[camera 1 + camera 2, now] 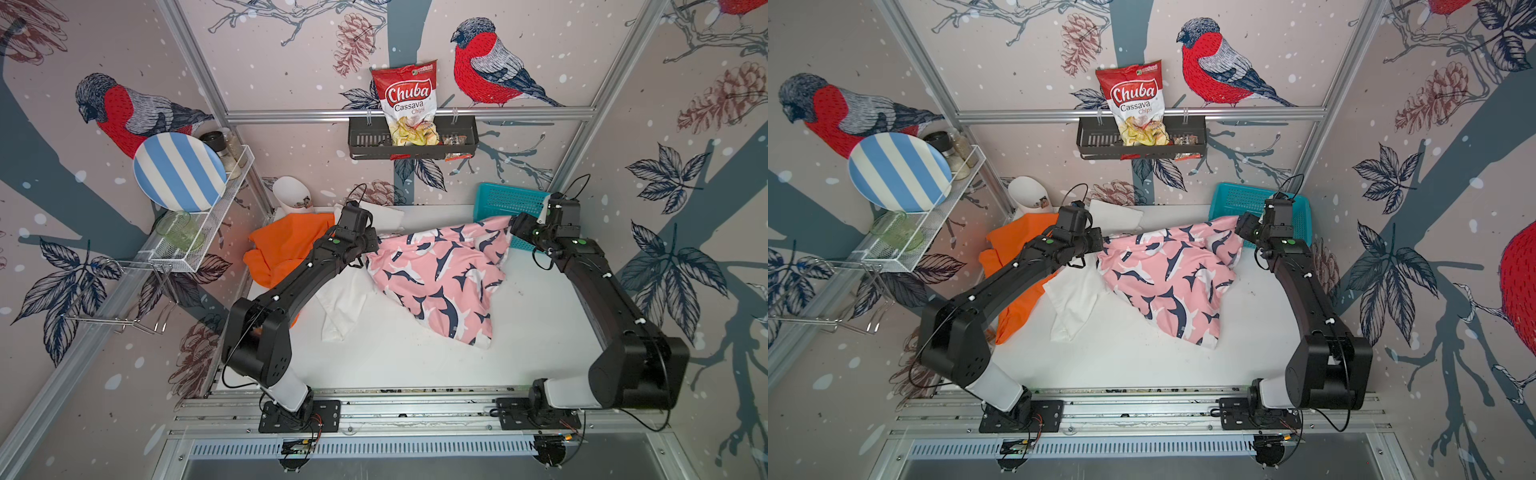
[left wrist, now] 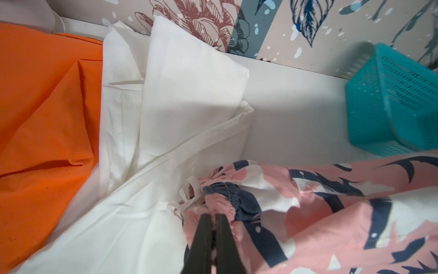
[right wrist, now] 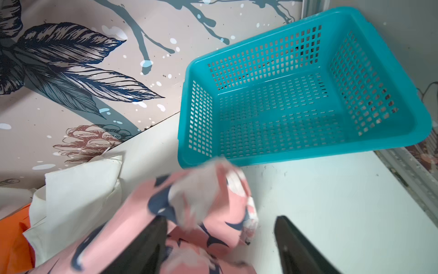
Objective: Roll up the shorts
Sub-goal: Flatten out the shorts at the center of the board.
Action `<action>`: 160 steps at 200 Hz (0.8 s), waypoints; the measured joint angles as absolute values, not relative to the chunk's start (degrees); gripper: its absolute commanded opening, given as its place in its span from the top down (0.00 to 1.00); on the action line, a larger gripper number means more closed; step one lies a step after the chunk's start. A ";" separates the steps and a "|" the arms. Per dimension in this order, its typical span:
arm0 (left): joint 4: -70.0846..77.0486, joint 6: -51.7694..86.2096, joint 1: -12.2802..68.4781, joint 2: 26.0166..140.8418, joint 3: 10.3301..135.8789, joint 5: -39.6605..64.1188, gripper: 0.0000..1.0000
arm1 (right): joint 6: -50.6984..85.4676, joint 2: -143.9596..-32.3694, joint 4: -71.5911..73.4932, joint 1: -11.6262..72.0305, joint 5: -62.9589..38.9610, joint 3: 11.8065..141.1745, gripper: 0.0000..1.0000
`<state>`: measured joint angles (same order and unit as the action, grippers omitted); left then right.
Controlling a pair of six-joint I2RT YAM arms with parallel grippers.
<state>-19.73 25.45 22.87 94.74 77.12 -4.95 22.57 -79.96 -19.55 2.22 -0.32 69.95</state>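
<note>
Pink shorts (image 1: 436, 270): waistband pinched in tightly closed left claw (image 2: 214, 219); right claw (image 3: 221, 218) gapes wide, gripping nothing. Risk: one-sided hold may bunch cloth, snag basket (image 3: 284, 159) rim.

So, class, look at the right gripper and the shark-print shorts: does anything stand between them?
Nothing visible does. In the right wrist view the right gripper stands open with a blurred fold of the shark-print shorts directly at its fingers. The left gripper is shut on their waistband.

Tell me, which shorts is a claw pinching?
The pink shark-print shorts: the left claw is shut on their gathered waistband. The orange shorts and white shorts lie ungripped.
</note>
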 measured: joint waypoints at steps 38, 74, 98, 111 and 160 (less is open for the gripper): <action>-20.14 24.49 21.98 99.35 79.42 -3.18 0.86 | 22.70 -72.25 -20.60 11.66 1.61 60.18 0.16; -20.16 24.16 21.91 99.37 78.76 -3.05 0.52 | 28.75 -64.27 -24.45 22.44 4.21 46.59 0.05; -20.47 24.21 21.91 97.23 77.56 -3.77 0.42 | 37.21 -60.66 -26.00 28.36 7.33 39.62 0.01; -20.40 24.21 21.87 95.53 76.62 -4.54 0.39 | 42.39 -60.47 -27.05 30.55 8.49 36.45 0.03; -21.12 25.19 21.80 89.91 70.94 -6.07 0.34 | 56.29 -64.10 -26.50 36.93 10.00 27.70 0.27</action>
<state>-21.12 25.19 21.80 89.91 70.94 -6.07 56.29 -64.10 -26.50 36.93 10.00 27.70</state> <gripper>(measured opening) 0.655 0.875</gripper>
